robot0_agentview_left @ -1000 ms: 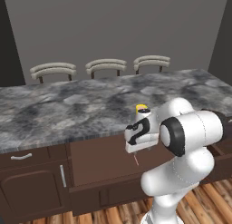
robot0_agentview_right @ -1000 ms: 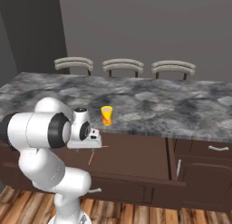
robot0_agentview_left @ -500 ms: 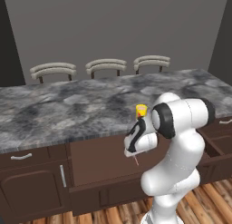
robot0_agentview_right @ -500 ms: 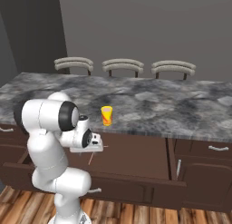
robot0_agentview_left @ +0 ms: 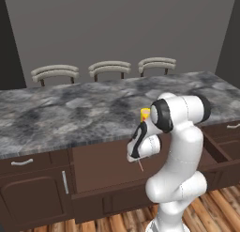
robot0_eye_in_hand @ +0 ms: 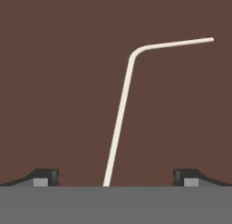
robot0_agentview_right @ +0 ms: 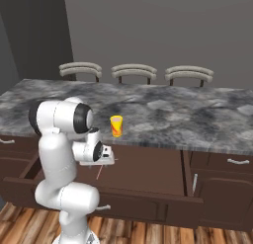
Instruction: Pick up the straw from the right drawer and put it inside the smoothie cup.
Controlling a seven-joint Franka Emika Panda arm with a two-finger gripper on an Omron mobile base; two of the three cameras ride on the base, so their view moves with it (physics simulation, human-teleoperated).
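Observation:
The right drawer (robot0_agentview_left: 101,167) (robot0_agentview_right: 148,171) stands pulled out below the counter, its brown floor showing. The straw (robot0_eye_in_hand: 120,114) lies on that floor, a pale thin stick with a bend near its far end; it also shows just under the hand (robot0_agentview_left: 140,166) (robot0_agentview_right: 101,172). My gripper (robot0_agentview_left: 139,157) (robot0_agentview_right: 104,161) (robot0_eye_in_hand: 115,175) hangs over the drawer pointing down, open, its fingertips (robot0_eye_in_hand: 45,177) wide apart on both sides of the straw's near end. The smoothie cup (robot0_agentview_left: 145,114) (robot0_agentview_right: 116,126), yellow with a red patch, stands upright on the counter's front edge behind the hand.
A grey marbled counter (robot0_agentview_left: 70,111) (robot0_agentview_right: 197,114) runs across, with three stools (robot0_agentview_left: 109,66) behind it. The pulled-out drawer (robot0_agentview_left: 220,149) (robot0_agentview_right: 22,171) runs on past the arm to its other side. Shut cabinet doors (robot0_agentview_left: 33,193) (robot0_agentview_right: 225,193) flank the open drawer.
The hand has sunk a little toward the open drawer while the elbow rose and swung over. The straw lies in the same place and the cup has not moved.

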